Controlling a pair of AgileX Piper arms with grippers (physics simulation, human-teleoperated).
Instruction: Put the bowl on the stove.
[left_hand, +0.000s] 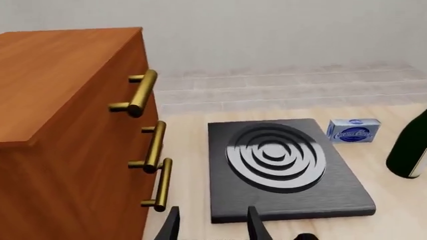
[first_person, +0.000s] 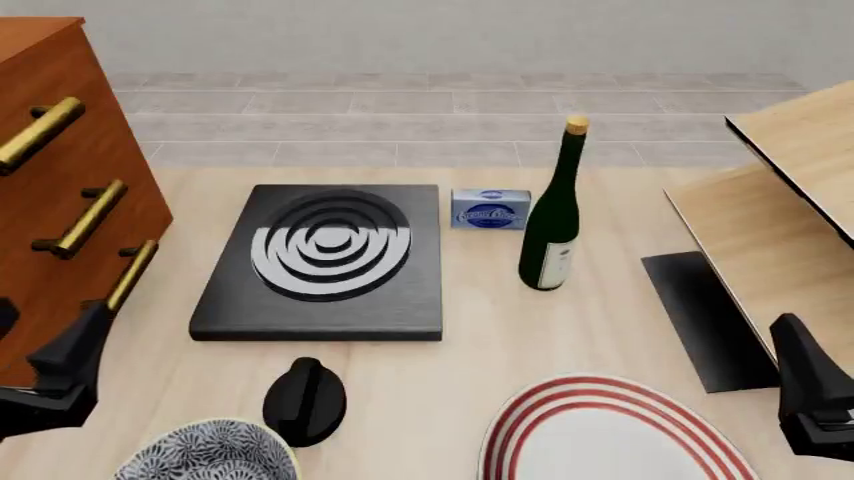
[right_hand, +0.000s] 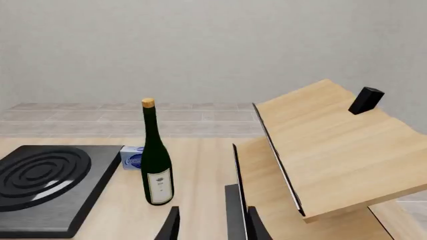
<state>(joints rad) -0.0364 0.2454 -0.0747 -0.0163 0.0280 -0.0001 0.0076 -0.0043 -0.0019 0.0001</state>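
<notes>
- Nearest you in the front view, the bowl (first_person: 207, 453) sits at the table's near edge, cut off by the frame, left of centre. Neither wrist camera shows it.
- Just beside the bowl on its right stands a small black knob (first_person: 306, 401), and further right lies the red-striped plate (first_person: 607, 437), also cropped at the near edge. The plate appears only in the front view.
- Your left gripper (left_hand: 212, 225) shows two dark fingertips apart with nothing between them; in the front view the left arm sits at the lower left, near the drawer unit (first_person: 60, 190).
- Your right gripper (right_hand: 212, 226) likewise has its fingertips apart and empty; the front view shows that arm at the lower right edge.
- Past the knob, the stove (first_person: 327, 260) lies flat on the table, well apart from the bowl, its burner rings bare. All three views catch it.
- The left wrist view gives you the drawer unit's brass handles (left_hand: 141, 93) close up, just beside the stove.
- Behind the stove's right corner lies a small blue box (first_person: 490, 210), with the green bottle (first_person: 551, 225) upright just to its right.
- Only the right wrist view shows the small black block (right_hand: 365, 100) on top of the tilted wooden panels (right_hand: 333, 150) at the right.
</notes>
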